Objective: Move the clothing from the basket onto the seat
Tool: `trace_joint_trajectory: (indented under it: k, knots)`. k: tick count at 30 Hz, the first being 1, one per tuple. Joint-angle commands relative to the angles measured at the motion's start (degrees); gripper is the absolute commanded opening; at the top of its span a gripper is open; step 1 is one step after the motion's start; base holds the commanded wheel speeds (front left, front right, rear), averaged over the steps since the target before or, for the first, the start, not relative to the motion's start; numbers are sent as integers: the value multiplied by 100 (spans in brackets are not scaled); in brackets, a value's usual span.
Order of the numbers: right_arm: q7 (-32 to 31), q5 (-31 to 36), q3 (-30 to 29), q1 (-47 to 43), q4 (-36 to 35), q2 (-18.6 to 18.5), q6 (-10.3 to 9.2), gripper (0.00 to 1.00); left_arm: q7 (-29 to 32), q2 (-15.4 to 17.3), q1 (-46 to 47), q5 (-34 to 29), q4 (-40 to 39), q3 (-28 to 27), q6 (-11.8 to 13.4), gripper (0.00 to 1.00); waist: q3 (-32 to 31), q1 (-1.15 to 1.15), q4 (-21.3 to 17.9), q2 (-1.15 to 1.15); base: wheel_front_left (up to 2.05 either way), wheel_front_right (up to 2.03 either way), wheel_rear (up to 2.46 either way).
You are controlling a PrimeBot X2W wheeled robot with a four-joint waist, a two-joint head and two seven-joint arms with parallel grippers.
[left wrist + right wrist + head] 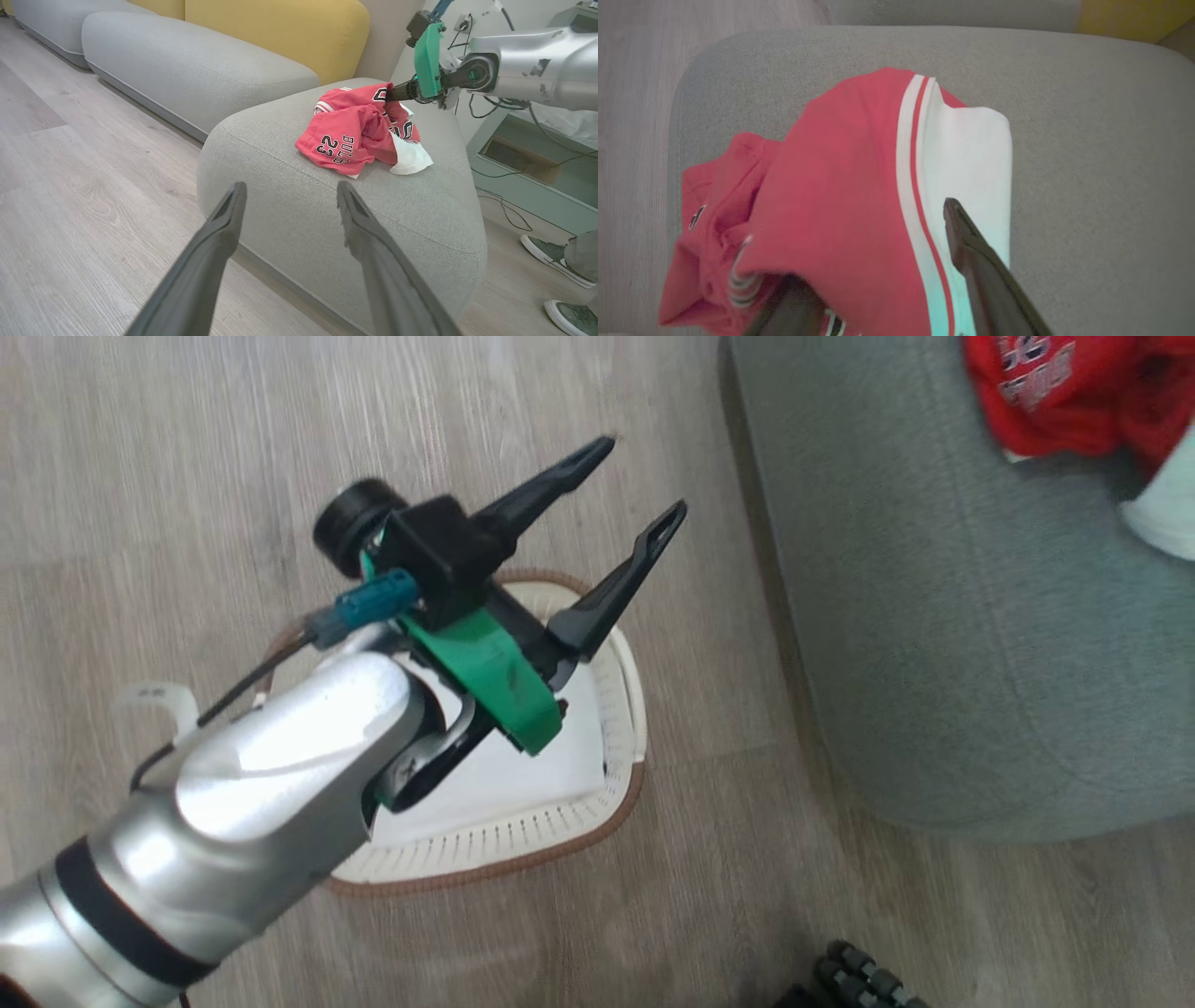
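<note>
Our left gripper (642, 476) hangs spread and empty over the basket (616, 775). The clothing (350, 135) lies on the seat (289, 205), seemingly draped over one finger of our spread right gripper (873, 247) (tip hidden); pulling away, we could drag it floorward.

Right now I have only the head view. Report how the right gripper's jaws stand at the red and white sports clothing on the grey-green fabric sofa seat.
Observer: In the right wrist view the right gripper has its two dark fingers spread apart above the red and white sports clothing.
Operator: Say whether the cloth is free of it.
Observer: Not quite: red fabric drapes over one finger; the other finger is bare.
Operator: Report anything nearby.
Observer: The left wrist view shows a person's shoes on the wooden floor past the grey-green fabric seat.
</note>
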State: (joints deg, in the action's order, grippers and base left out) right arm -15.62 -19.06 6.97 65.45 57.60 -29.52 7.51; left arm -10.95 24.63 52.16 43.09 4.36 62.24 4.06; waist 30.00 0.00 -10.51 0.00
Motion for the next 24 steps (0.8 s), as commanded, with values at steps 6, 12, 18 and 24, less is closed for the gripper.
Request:
trace_joint_trajectory:
  k: [6, 12, 18, 24]
  knots:
    - [-533, -270, 633, -340, -287, -212, -2, 100, -180, 83, -381, 191, 22, -239, 58, 100, -946, 0, -266, 0, 0, 0, 0]
    - [-951, -822, 1227, -681, -905, -506, -2, 100, -292, 79, -833, 363, 74, -320, 155, 100, -1665, 0, -341, 0, 0, 0, 0]
    - [-675, -1481, 1531, -1087, -1955, -1043, -2, 100, -362, 66, -1228, 461, 39, -471, 257, 100, -2234, 0, -213, 0, 0, 0, 0]
    - [-140, -1737, 1380, -1678, -2764, -1371, -2, 100, -392, 132, -1616, 538, -9, -745, 381, 100, -2707, 0, 61, 0, 0, 0, 0]
